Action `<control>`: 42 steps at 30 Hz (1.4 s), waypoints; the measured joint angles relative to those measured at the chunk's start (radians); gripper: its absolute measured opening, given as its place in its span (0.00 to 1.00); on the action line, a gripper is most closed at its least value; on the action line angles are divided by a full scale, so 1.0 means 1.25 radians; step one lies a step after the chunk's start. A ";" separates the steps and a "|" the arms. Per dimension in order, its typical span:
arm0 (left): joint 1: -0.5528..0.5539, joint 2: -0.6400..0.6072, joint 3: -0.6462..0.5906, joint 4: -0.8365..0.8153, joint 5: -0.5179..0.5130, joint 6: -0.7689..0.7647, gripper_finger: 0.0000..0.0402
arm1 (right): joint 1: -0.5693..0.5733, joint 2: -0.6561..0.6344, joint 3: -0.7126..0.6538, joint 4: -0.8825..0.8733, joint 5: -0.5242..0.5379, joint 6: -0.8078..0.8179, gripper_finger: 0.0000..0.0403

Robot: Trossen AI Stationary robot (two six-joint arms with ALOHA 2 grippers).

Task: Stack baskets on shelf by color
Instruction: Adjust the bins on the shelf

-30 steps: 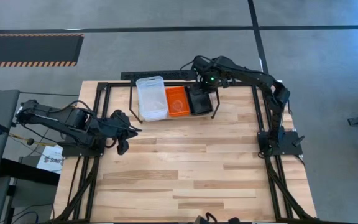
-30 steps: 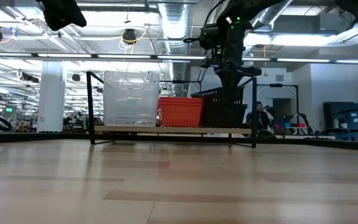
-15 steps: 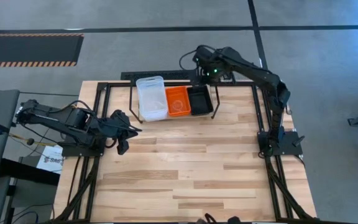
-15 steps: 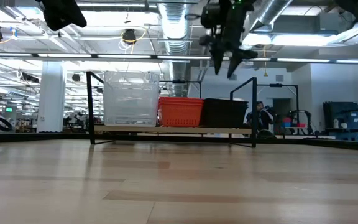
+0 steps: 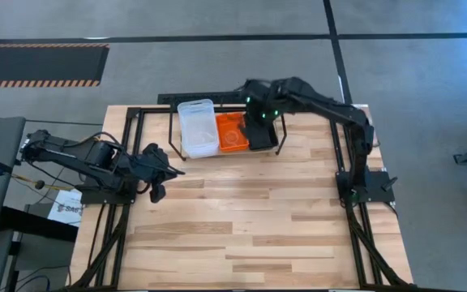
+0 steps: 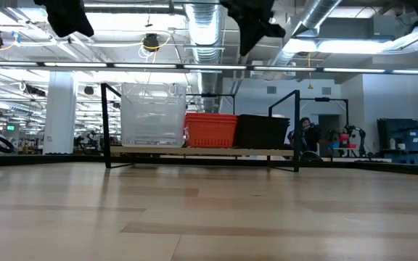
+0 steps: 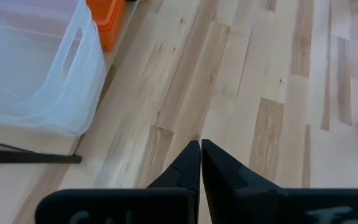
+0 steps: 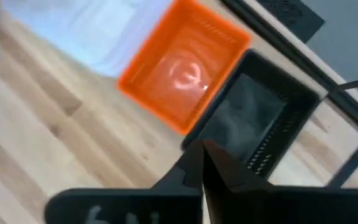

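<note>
Biggest thing first: the desk looks bare of loose baskets. The shelf sits upper middle of the overhead frame, holding the clear stack, orange stack and black stack side by side. Right claw hangs over the black one, fingers pinched together, holding nothing. Risk, I'd guess: dipping low and clipping that stack sideways. Left claw is closed and empty at left.

A wooden slat bench was seen on a grey floor marked with hazard-striped tape. Ceiling ducts were visible overhead.
</note>
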 joint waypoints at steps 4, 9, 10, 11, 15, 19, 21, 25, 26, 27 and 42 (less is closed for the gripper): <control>0.000 0.000 0.000 -0.024 0.005 -0.013 0.00 | 0.089 0.005 -0.005 0.021 0.021 0.038 0.04; 0.000 0.042 0.000 -0.097 -0.033 -0.023 0.00 | 0.208 0.033 -0.007 0.031 0.108 0.086 0.01; 0.000 0.055 0.000 -0.112 -0.041 -0.026 0.00 | 0.228 0.035 -0.006 0.030 0.129 0.107 0.02; 0.000 0.072 0.000 -0.122 -0.046 -0.028 0.00 | 0.242 0.035 -0.008 0.019 0.144 0.127 0.02; 0.000 0.150 0.000 -0.150 -0.099 -0.029 0.00 | 0.299 0.030 -0.007 0.015 0.186 0.190 0.01; 0.013 0.233 0.000 -0.149 -0.169 0.002 0.00 | 0.357 0.027 -0.009 0.016 0.227 0.228 0.01; 0.028 0.271 0.000 -0.147 -0.174 0.036 0.00 | 0.383 0.022 -0.007 0.021 0.250 0.241 0.01; 0.068 0.325 0.000 -0.148 -0.173 0.093 0.00 | 0.428 0.023 0.016 -0.002 0.298 0.270 0.01; 0.079 0.332 0.000 -0.148 -0.173 0.108 0.00 | 0.438 0.023 0.023 -0.004 0.308 0.271 0.01; 0.090 0.335 0.000 -0.147 -0.175 0.119 0.00 | 0.448 0.021 0.028 -0.004 0.319 0.273 0.00; 0.188 0.003 -0.001 -0.140 -0.058 0.171 0.00 | 0.612 -0.028 0.120 -0.134 0.574 0.369 0.00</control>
